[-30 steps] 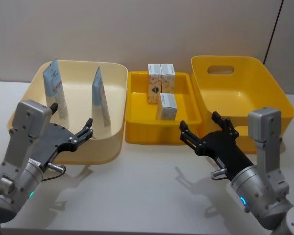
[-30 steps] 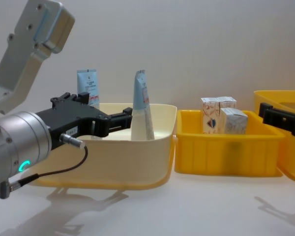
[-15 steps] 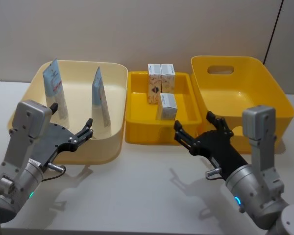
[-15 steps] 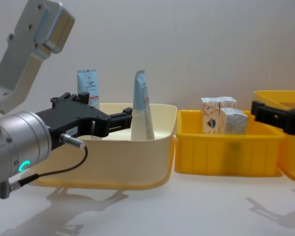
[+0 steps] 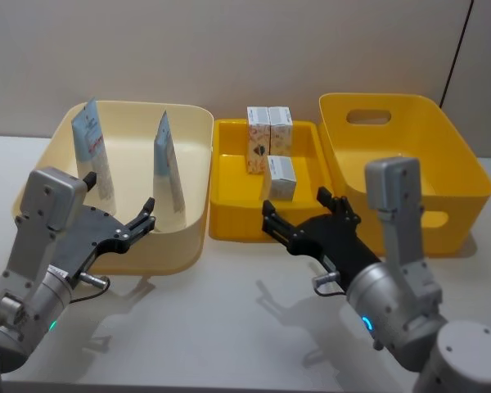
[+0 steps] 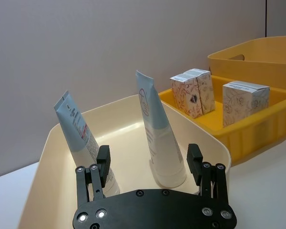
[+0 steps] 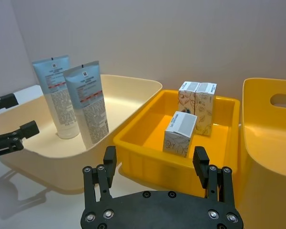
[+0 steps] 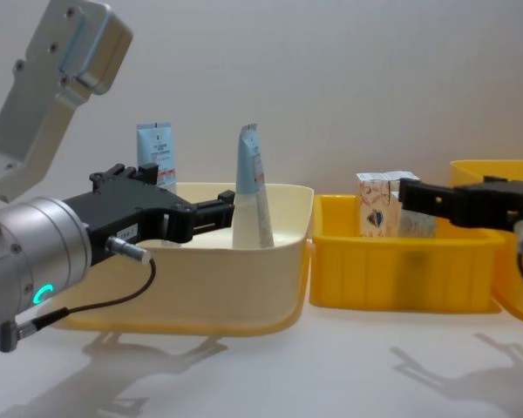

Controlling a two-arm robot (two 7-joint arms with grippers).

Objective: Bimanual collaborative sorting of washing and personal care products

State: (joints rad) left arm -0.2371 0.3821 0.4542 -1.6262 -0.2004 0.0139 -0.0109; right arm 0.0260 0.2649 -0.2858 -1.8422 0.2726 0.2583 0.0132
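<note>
Two pale-blue-and-white tubes (image 5: 94,160) (image 5: 168,164) stand upright in the cream tray (image 5: 131,110). Three whitish printed cartons (image 5: 258,141) (image 5: 281,131) (image 5: 282,178) sit in the shallow yellow tray (image 5: 229,221). My left gripper (image 5: 119,195) hovers open and empty over the cream tray's near rim, short of the tubes (image 6: 78,133) (image 6: 155,129). In front of the shallow yellow tray, my right gripper (image 5: 296,205) is open and empty, pointing at the nearest carton (image 7: 180,133). In the chest view the left gripper (image 8: 170,192) and right gripper (image 8: 449,190) hang at tray-rim height.
A deep yellow bin (image 5: 442,164) with a handle slot stands to the right of the shallow tray. The three containers sit side by side against the back wall. White tabletop (image 5: 229,319) spreads in front of them.
My right gripper has swung left, from in front of the deep yellow bin to in front of the shallow yellow tray. The left arm, tubes and cartons have not moved.
</note>
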